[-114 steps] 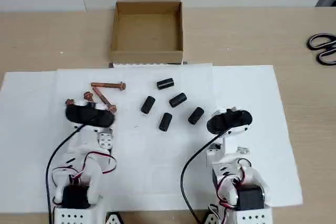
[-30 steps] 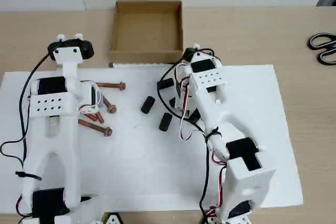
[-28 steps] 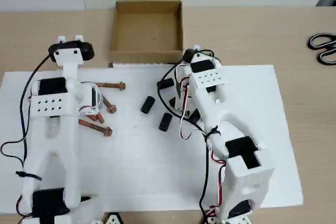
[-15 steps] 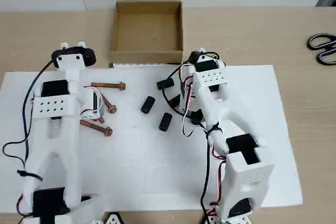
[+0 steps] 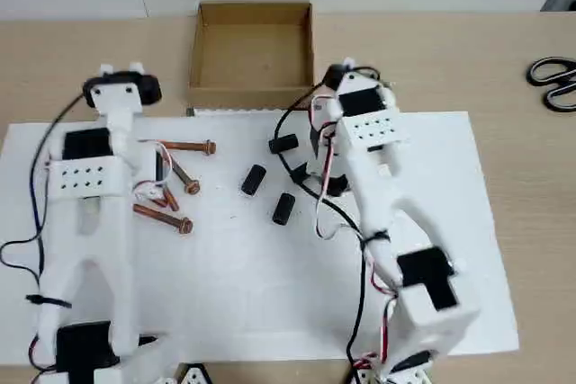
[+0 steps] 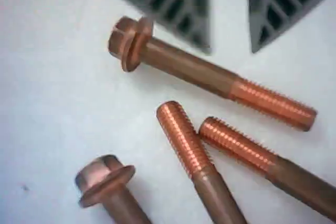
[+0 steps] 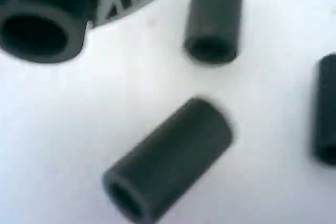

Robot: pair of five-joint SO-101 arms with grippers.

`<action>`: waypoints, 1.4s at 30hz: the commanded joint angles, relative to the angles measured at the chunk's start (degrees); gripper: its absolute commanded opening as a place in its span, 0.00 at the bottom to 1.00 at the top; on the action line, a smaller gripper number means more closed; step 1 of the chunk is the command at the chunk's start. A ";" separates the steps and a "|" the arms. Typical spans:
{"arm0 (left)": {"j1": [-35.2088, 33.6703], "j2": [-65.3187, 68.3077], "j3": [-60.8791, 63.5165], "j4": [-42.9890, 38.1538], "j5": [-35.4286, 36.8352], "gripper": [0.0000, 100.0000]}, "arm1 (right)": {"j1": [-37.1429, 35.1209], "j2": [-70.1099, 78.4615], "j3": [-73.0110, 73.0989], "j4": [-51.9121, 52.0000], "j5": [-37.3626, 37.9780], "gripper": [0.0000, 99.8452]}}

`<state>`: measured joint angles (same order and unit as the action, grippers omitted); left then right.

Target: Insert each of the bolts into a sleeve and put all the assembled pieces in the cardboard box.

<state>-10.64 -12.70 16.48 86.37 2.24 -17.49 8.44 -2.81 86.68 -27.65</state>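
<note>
The left gripper (image 6: pixel 229 45) is hanging with jaws partly open just above one bolt (image 6: pixel 210 74), probably to straddle its shank; the bolts (image 5: pixel 184 146) are lying near the white sheet's (image 5: pixel 432 249) left edge; the right gripper (image 7: pixel 89 17) seems to be pinching a sleeve (image 7: pixel 37 32), bore left exposed for a bolt; spare sleeves (image 5: pixel 254 179) are lying mid-sheet; the cardboard box (image 5: pixel 252 94) is sitting beyond the sheet's far edge.

Wooden bench (image 5: pixel 432 60) with a big white paper sheet (image 5: pixel 243 285) spread flat on it, a cardboard box (image 5: pixel 252 96) sitting right at the sheet's far edge, and scissors (image 5: pixel 551 84) off by the right side.
</note>
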 commanded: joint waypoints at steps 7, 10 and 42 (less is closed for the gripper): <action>0.62 -0.18 -11.21 3.78 -8.88 0.10 | 1.98 -7.08 2.29 1.80 -0.18 0.00; 0.97 -0.18 -11.03 3.87 -20.40 0.12 | 4.09 -7.08 4.04 1.54 -0.18 0.00; 0.88 0.00 12.97 -9.14 -93.10 0.17 | 19.12 -7.16 7.38 1.45 5.98 0.00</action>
<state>-9.85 -12.70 29.32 80.66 -77.67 1.32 4.31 4.84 88.26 -21.85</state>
